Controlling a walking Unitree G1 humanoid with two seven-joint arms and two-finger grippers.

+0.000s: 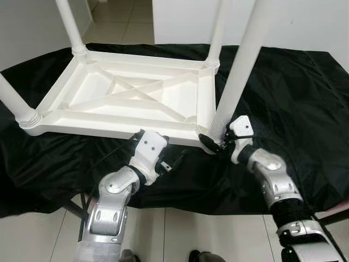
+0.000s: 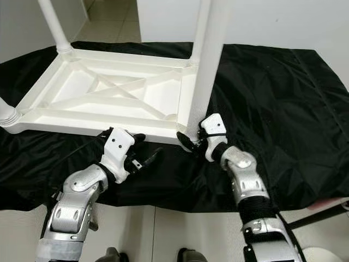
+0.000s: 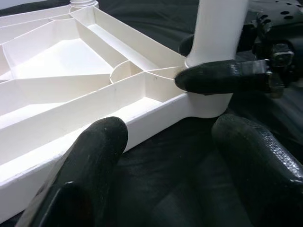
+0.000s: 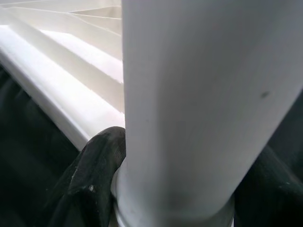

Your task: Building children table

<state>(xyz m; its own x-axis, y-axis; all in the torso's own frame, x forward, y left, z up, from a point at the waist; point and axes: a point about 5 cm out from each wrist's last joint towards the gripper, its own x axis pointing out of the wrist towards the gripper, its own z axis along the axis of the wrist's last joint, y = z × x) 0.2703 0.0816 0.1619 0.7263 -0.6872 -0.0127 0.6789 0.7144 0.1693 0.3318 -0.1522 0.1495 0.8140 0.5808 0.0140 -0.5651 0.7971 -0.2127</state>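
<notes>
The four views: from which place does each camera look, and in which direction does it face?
Left eye view: from the head, forward and down at the upturned table top on black cloth; both silver arms show.
Right eye view: the same scene from the head.
Left wrist view: on the left wrist, along the open left gripper toward the near leg.
Right wrist view: on the right wrist, close on that leg, with black fingers on either side of its base.
Shared: the left wrist view also shows the right gripper at that leg.

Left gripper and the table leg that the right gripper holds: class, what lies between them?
The white rail of the upturned table top lies between the left gripper and the leg, in the left wrist view.
</notes>
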